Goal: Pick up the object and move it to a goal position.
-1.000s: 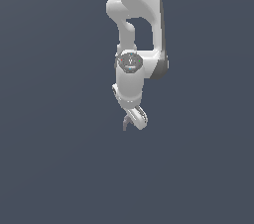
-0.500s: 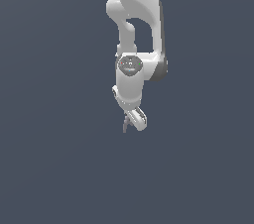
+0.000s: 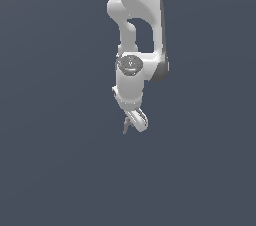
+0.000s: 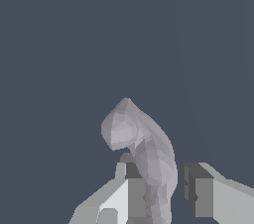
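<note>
The object (image 4: 141, 143) is a small matte grey-mauve hooked piece. It stands between the two fingers of my white gripper (image 4: 159, 191), and its curved end sticks out past the fingertips. One dark pad (image 4: 133, 173) presses against its stem and the other pad (image 4: 191, 188) sits close on the opposite side. In the exterior view the gripper (image 3: 132, 122) hangs under the white arm, with the object (image 3: 125, 127) showing as a thin grey sliver at its tip. The gripper is shut on the object.
Only a flat, uniform dark blue-grey background shows around the arm (image 3: 134, 25) in both views. No other object, container, edge or goal marker is visible.
The wrist and gripper have shifted only slightly over the last second. The grey piece stays at the gripper's tip.
</note>
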### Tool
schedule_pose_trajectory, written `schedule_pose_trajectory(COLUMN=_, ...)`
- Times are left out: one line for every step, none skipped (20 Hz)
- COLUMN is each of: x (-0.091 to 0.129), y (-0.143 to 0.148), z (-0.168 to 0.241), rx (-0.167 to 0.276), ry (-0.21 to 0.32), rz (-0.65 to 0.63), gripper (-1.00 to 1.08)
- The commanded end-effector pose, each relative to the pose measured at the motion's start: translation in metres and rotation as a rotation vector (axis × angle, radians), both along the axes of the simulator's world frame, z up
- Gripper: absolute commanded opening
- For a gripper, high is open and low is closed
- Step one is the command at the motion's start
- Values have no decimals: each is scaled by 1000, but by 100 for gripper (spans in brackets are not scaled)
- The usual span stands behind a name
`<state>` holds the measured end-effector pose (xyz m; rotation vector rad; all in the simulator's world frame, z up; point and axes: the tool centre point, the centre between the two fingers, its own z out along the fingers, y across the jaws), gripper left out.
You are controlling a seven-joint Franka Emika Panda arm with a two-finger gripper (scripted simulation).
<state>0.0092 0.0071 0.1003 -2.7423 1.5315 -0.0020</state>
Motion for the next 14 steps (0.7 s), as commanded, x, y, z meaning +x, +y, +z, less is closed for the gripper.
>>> schedule_pose_trajectory(x=2, y=-4, z=6, rx=0, ry=-1, rz=-1, gripper=-100)
schedule_pose_trajectory(x=4, y=-6, z=9, rx=0, ry=-1, rz=-1, gripper=-100)
schedule_pose_trajectory(x=5, y=-9, z=13, rx=0, ry=-1, rz=-1, gripper=-100)
schedule_pose_trajectory(x=7, y=-12, z=17, rx=0, ry=-1, rz=-1, gripper=-100)
schedule_pose_trajectory(x=9, y=-15, z=22, rx=0, ry=-1, rz=-1, gripper=-100)
schedule_pose_trajectory(x=11, y=-19, z=27, rx=0, ry=-1, rz=-1, gripper=-100)
schedule_pose_trajectory(x=14, y=-23, z=33, rx=0, ry=-1, rz=-1, gripper=-100)
schedule_pose_trajectory(x=16, y=-27, z=39, rx=-1, ry=-1, rz=-1, gripper=-100)
schedule_pose_trajectory(x=19, y=-32, z=45, rx=-1, ry=-1, rz=-1, gripper=-100)
schedule_pose_trajectory(x=22, y=-36, z=52, rx=-1, ry=-1, rz=-1, gripper=-100)
schedule_pose_trajectory(x=25, y=-41, z=59, rx=-1, ry=-1, rz=-1, gripper=-100)
schedule_pose_trajectory(x=28, y=-46, z=66, rx=-1, ry=-1, rz=-1, gripper=-100)
schedule_pose_trajectory(x=31, y=-52, z=74, rx=-1, ry=-1, rz=-1, gripper=-100)
schedule_pose_trajectory(x=34, y=-57, z=81, rx=-1, ry=-1, rz=-1, gripper=-100)
